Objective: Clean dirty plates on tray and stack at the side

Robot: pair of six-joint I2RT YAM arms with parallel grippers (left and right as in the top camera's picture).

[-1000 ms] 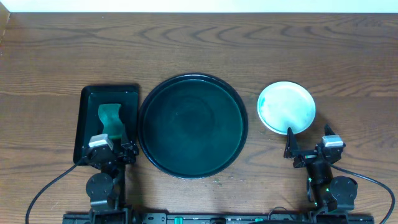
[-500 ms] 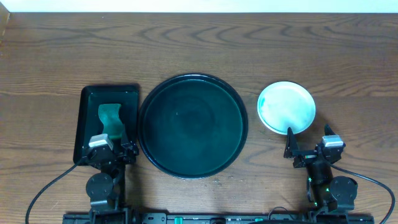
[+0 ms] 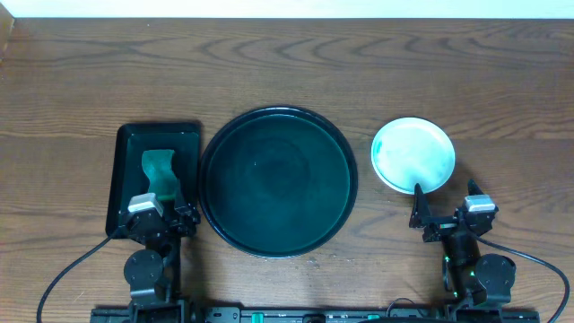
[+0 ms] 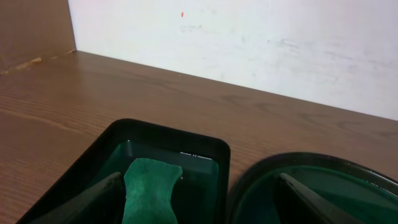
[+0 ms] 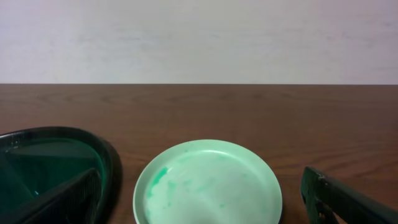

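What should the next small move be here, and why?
Probably the open left gripper easing down onto the teal cloth in the small black tray. The round tray is bare and the plate sits on the table to its right, but its top face shows green smears, so a re-wipe seems warranted.

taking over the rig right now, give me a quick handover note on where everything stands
The left end effector is open and empty, at the near end of the black rectangular tray, where the cloth lies.
The right end effector is open and empty, just short of the plate.
The round tray has no plates on it.
The plate sits on the table, right of the round tray. Only one top shows, so I can't confirm a stack beneath.
Done: tray emptied.
Left: the plate shows green smears and probably needs wiping.
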